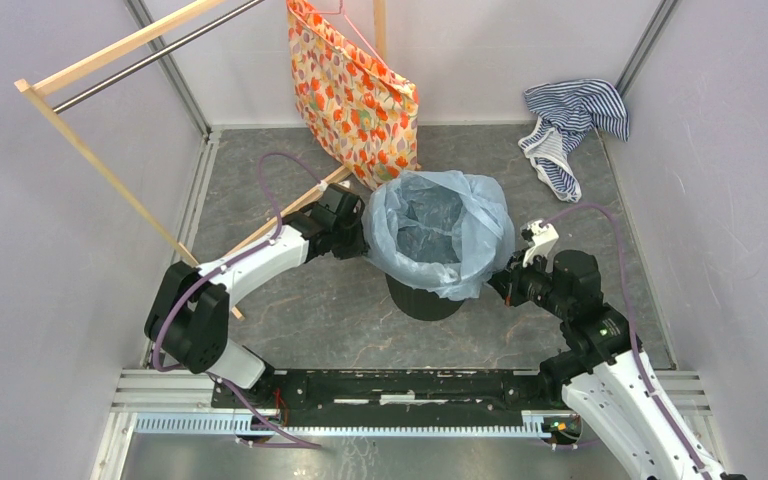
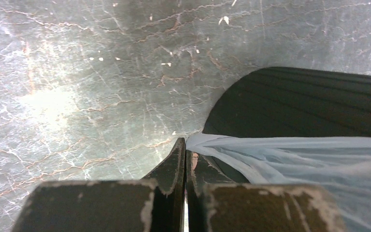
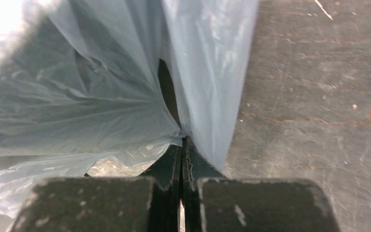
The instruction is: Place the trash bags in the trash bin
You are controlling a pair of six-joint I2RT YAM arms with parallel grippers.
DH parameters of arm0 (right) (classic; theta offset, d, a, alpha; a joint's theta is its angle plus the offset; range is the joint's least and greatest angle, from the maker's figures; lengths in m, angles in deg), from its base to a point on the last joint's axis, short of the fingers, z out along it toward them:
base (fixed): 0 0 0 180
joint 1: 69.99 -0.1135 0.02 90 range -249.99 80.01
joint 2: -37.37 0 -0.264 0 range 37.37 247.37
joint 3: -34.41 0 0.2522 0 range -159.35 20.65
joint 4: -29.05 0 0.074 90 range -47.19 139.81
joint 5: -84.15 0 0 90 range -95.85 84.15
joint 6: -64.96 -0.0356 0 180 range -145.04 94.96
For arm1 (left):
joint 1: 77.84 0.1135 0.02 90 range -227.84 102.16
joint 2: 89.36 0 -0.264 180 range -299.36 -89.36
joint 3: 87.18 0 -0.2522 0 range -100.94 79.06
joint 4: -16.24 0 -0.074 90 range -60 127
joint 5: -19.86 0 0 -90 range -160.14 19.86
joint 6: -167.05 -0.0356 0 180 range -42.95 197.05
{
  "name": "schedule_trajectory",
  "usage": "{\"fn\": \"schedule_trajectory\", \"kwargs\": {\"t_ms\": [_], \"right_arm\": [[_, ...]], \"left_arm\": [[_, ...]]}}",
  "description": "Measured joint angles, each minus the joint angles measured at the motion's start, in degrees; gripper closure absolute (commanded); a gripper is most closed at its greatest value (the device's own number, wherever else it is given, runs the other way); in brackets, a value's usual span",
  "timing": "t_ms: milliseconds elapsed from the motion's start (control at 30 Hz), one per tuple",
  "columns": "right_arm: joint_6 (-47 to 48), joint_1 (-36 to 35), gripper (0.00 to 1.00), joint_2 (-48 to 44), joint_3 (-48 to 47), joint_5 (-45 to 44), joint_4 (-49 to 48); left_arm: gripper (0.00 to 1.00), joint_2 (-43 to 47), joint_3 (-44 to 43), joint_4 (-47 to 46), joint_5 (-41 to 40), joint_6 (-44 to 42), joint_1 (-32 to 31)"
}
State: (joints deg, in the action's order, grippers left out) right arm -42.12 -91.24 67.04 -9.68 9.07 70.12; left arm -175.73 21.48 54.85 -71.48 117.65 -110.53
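Bag (image 1: 440, 228) draped over bin (image 1: 422, 300) | left hand (image 2: 185, 150), right hand (image 3: 182, 145) each clamped on its edge

The right gripper (image 3: 182, 145) sits at the bottom centre, its black, scuffed jaws pressed together on a pinch of the bag (image 3: 77, 111). From that pinch the thin pale-blue plastic fans up and to the left in taut creases, and one fold hangs straight up the middle. A dark slit shows between two folds. To the right lies the grey, scratched table (image 3: 319, 96).
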Motion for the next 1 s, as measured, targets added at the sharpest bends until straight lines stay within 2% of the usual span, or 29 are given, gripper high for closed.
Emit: {"fn": "schedule_trajectory", "kwargs": {"t_ms": [233,300,400,667,867,1000], "right_arm": [[0.1,0.0,1.00,1.2,0.2,-7.9,1.4],[-0.1,0.0,0.95,1.6,-0.2,-9.9,2.1],[-0.4,0.0,0.94,2.6,-1.5,-12.3,3.5],[-1.4,-1.4,0.94,5.3,-2.2,-12.1,2.7],[-4.3,-9.4,0.97,5.2,-1.9,-13.9,1.3],[-8.1,-20.8,0.98,6.8,-1.6,-19.2,-0.6]], "left_arm": [[0.98,0.1,0.9,0.2,-0.3,0.0,0.7],[0.98,0.1,0.9,0.2,-0.7,-0.3,0.7],[0.98,0.0,0.9,0.3,-1.6,-1.4,0.8],[0.98,0.0,1.1,0.3,-1.6,-2.8,3.4],[0.98,0.6,2.1,1.4,-1.3,-4.1,8.7],[0.98,2.0,2.3,3.0,-1.4,-5.6,12.4]]}}
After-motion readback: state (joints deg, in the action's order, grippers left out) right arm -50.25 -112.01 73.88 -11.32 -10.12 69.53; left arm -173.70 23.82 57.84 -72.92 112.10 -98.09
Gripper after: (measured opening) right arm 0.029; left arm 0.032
